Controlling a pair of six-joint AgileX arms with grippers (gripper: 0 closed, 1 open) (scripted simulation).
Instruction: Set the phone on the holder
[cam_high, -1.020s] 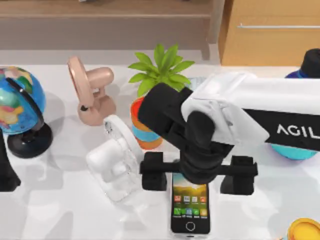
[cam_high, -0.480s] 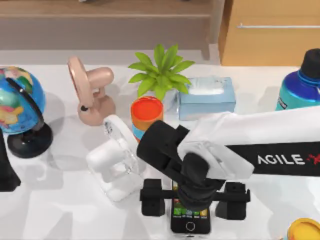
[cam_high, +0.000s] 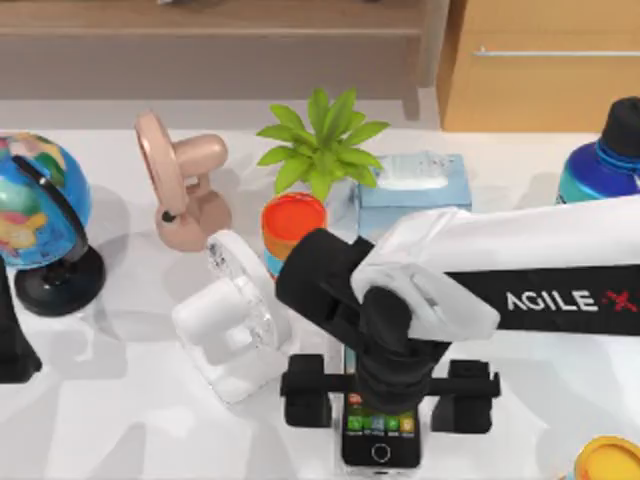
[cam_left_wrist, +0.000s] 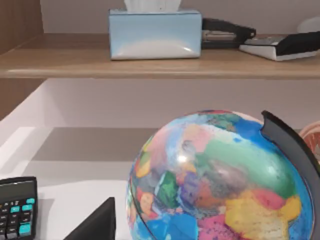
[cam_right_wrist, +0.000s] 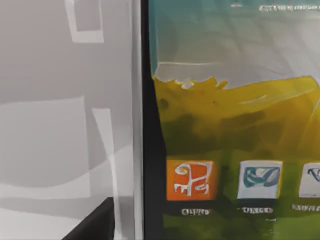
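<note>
— What is changing on your right arm?

— Your right gripper is sinking lower over the phone than half a second ago, and its fingers are standing spread wide, one on each side of the phone, clamping nothing yet.

— Where is the phone lying?

— It is lying flat at the table's near edge, just right of the clear white holder. The right wrist view is showing its screen very close.

— And your left arm?

— It is waiting parked at the far left, near the globe. You are lining up the grasp; the lift is yet to come.
</note>
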